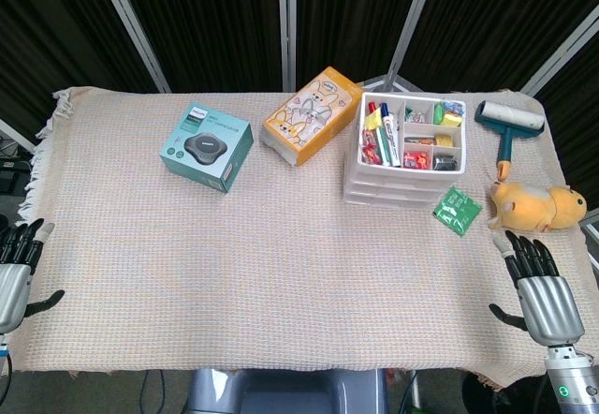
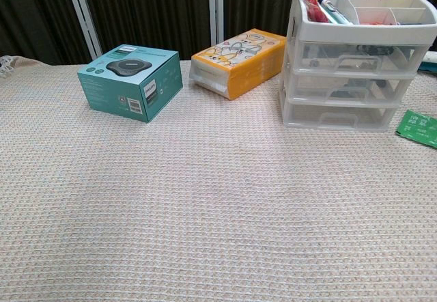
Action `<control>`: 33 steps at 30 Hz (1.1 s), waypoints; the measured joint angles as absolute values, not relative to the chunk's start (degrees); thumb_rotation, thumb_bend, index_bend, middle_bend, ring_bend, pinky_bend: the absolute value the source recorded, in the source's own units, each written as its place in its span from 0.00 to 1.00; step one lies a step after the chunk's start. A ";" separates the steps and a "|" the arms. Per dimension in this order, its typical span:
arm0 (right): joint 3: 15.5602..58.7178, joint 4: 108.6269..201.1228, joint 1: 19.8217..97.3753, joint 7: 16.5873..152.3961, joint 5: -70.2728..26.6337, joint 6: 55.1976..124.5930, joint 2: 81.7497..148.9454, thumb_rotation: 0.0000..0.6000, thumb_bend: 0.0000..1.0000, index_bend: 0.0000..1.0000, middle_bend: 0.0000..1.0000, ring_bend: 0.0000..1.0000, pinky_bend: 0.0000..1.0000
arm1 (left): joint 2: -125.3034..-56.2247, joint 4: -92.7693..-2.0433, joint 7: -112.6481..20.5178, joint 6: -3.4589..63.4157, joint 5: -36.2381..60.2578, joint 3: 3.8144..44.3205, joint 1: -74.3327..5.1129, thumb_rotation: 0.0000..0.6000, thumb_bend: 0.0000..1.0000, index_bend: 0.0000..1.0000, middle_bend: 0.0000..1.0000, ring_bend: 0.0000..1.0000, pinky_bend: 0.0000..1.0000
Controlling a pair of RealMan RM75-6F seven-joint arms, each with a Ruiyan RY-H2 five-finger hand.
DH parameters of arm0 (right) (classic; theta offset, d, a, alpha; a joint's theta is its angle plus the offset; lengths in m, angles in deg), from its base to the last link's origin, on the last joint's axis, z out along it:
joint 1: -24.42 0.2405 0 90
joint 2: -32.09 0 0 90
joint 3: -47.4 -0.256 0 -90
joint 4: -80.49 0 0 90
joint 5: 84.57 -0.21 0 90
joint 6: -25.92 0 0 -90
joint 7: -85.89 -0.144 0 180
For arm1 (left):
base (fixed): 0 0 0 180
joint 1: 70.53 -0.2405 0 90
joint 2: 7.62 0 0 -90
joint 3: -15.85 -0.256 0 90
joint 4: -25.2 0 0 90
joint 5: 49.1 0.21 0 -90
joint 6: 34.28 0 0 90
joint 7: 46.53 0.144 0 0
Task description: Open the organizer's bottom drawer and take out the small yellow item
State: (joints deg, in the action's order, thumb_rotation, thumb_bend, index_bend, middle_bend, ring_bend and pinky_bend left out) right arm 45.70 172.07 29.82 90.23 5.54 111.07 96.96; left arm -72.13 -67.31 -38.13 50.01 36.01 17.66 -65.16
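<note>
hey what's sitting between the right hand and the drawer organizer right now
In the head view, a green packet lies on the cloth between the right hand and the organizer, just off its front right corner. Otherwise that stretch is bare.

Both hands sit low in the head view, one in each bottom corner of the frame. The left hand is half cut off by the left edge, fingers pointing up and spread, thumb sticking out to the right, holding nothing. The right hand shows its back, dark fingers spread and pointing up the frame, thumb out to the left, also holding nothing; its wrist runs down to the bottom edge. Neither shows in the chest view.
</note>
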 measured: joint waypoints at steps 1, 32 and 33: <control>45.69 172.07 29.79 90.26 5.51 111.15 96.96 1.00 0.04 0.00 0.00 0.00 0.00 | -72.13 -67.34 -38.08 49.97 35.97 17.66 -65.13 1.00 0.12 0.00 0.00 0.00 0.00; 44.58 178.57 29.49 82.83 1.90 110.32 97.18 1.00 0.11 0.15 0.70 0.74 0.53 | -71.30 -67.69 -40.69 52.62 36.11 18.00 -66.48 1.00 0.13 0.00 0.00 0.00 0.00; 44.56 179.67 29.68 81.82 1.22 109.26 97.04 1.00 0.13 0.16 0.74 0.78 0.56 | -71.35 -67.57 -40.94 52.89 36.00 18.14 -66.63 1.00 0.13 0.00 0.00 0.00 0.00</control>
State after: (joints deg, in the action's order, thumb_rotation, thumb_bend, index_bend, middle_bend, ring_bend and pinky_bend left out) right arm 44.56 179.67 29.68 81.82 1.22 109.26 97.04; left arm -71.35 -67.57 -40.94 52.89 36.00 18.14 -66.63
